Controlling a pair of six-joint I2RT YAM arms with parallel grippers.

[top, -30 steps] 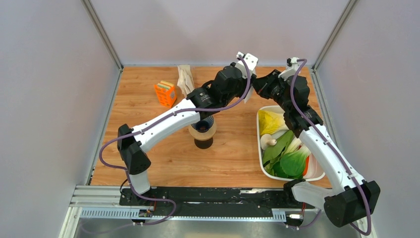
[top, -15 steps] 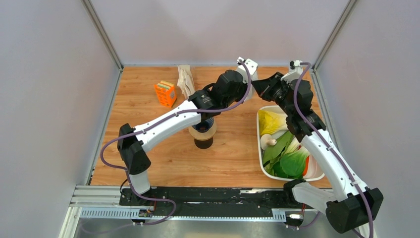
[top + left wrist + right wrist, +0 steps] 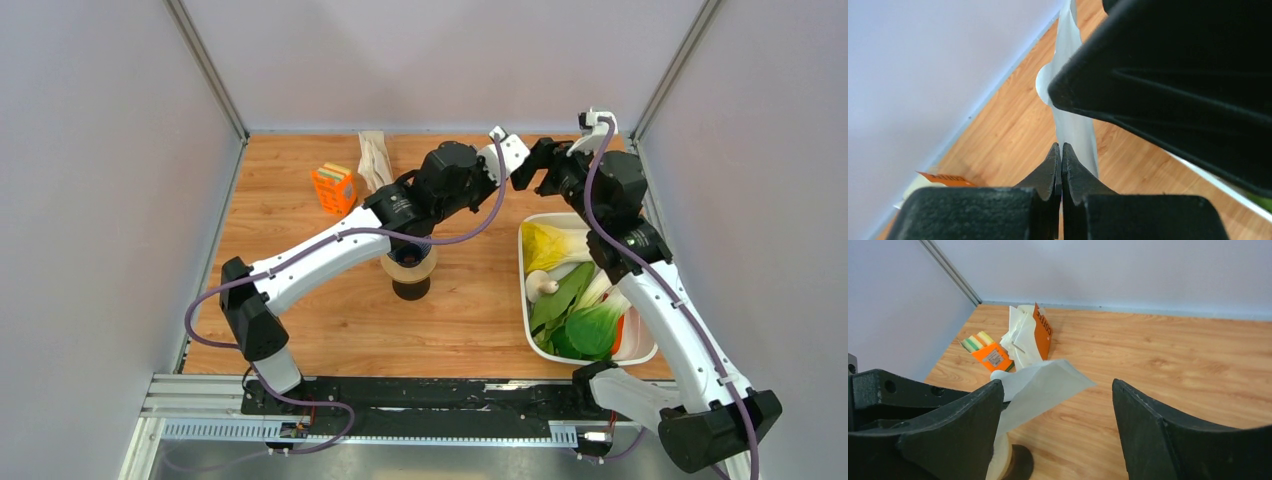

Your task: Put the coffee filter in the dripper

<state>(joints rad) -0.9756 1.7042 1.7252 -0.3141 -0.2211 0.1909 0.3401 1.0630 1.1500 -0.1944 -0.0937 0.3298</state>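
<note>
one left tool (image 3: 1062,148) pinches the coffee filter (image 3: 1074,127), right tool (image 3: 1057,386) spread; packet (image 3: 1042,333) reads "coffee".

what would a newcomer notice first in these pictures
The two arms meet over the table's far right: the left gripper has its jaws shut on a white coffee filter, with the right gripper open close beside it. Next comes the white tray of leafy greens at the right, then the orange box at the far left.
</note>
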